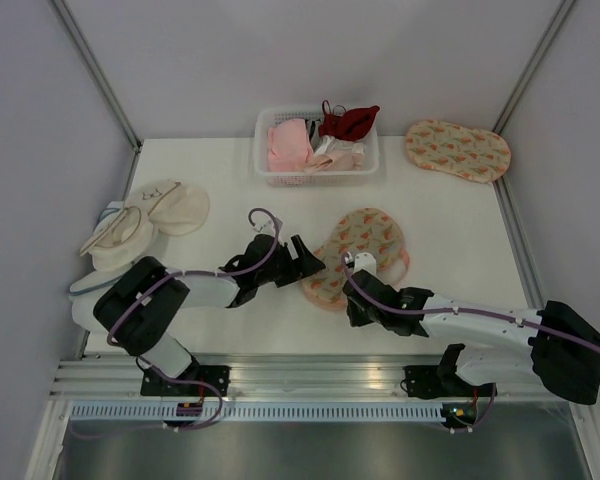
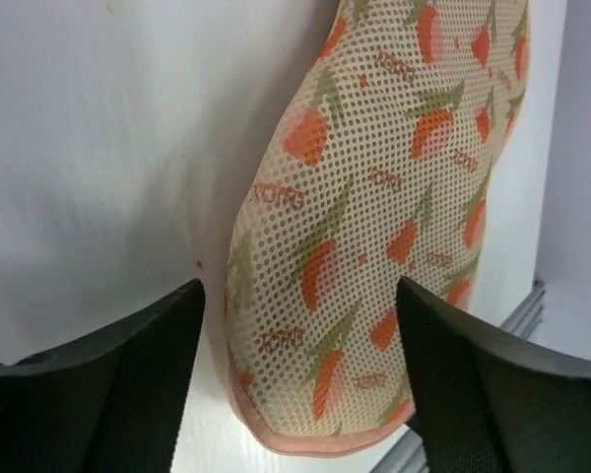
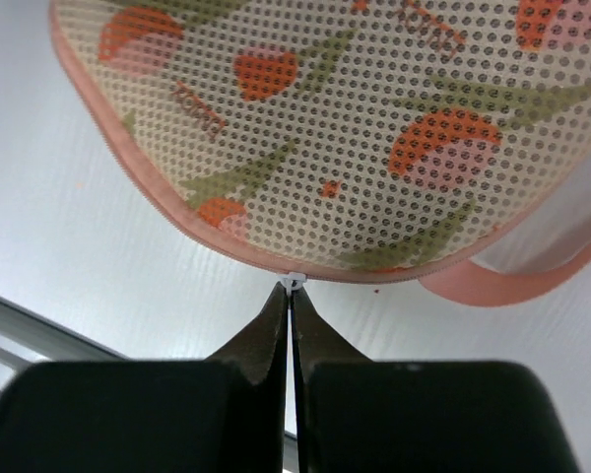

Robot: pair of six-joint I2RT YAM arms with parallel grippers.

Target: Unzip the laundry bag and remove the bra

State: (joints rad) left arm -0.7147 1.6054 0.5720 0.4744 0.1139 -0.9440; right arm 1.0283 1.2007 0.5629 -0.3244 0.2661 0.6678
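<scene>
The laundry bag (image 1: 360, 250), peach mesh with an orange flower print and a pink zip edge, lies flat in the middle of the table. My right gripper (image 1: 350, 275) is at its near edge. In the right wrist view the gripper (image 3: 292, 292) is shut on the small white zip pull (image 3: 294, 282) on the rim of the bag (image 3: 374, 128). My left gripper (image 1: 318, 262) is open at the bag's left end. In the left wrist view its fingers (image 2: 108, 384) stand either side of the bag's rounded end (image 2: 374, 227) without touching it. No black bra shows.
A white basket (image 1: 270, 172) at the back holds pink and dark red garments. A second printed pouch (image 1: 457, 149) lies at the back right. Plain cream pouches (image 1: 145, 225) lie at the left. A pink flap (image 3: 512, 281) sticks out at the bag's edge.
</scene>
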